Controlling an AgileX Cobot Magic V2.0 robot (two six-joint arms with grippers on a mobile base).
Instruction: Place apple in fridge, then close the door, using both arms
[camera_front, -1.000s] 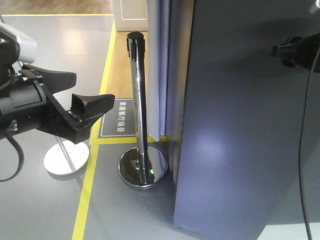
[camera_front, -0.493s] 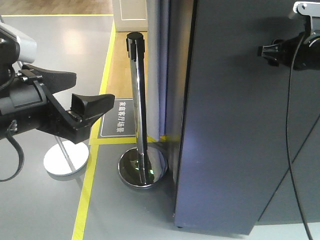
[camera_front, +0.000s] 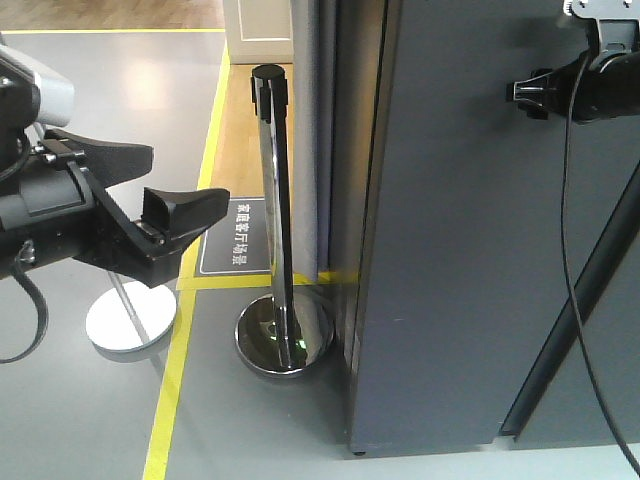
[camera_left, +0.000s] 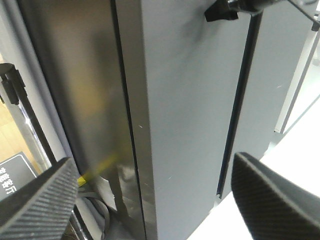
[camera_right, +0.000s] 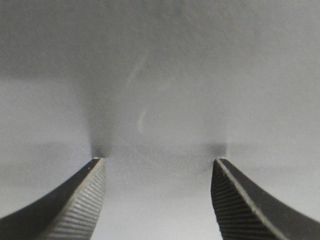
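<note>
Front view: dark grey door (camera_front: 470, 250) nearly flush against the fridge (camera_front: 352, 150), interior hidden, apple nowhere visible; right gripper (camera_front: 525, 92) pressed to the door's outer face; left gripper (camera_front: 185, 215) idle beside a chrome stanchion (camera_front: 278, 220). Left wrist: jaws spread wide, holding nothing, facing the door edge. Right wrist: fingertips (camera_right: 95, 167) apart, touching grey panel, empty.
</note>
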